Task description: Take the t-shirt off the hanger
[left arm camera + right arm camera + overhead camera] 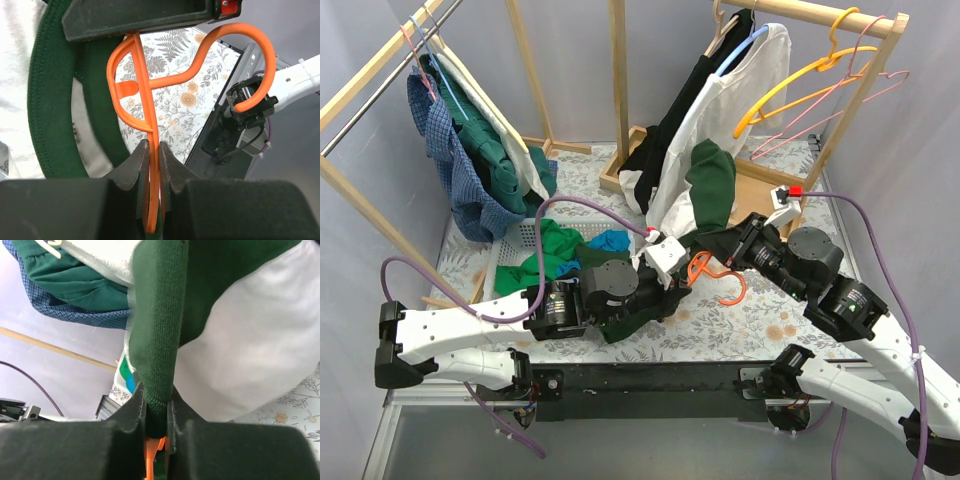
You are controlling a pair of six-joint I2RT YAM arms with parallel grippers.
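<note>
In the left wrist view, my left gripper [154, 147] is shut on the thin bar of the orange hanger [145, 95]. The hanger's hook [255, 60] curls out to the right over the floral table. The dark green t-shirt [50, 105] hangs round the hanger's left side by its ribbed collar. In the right wrist view, my right gripper [157, 400] is shut on that ribbed collar of the t-shirt [157, 325], with orange hanger plastic [152, 455] showing just below the pinch. From above, the left gripper [670, 283] and the right gripper [712, 243] meet mid-table at the hanger [718, 272], and the t-shirt [712, 182] rises above them.
A white shirt [725, 105] and a black garment hang from the wooden rack [820, 15] at the back right, beside yellow and pink hangers [800, 85]. Blue and green clothes [470, 160] hang at the left rail. A white basket [525, 235] holds bright clothes.
</note>
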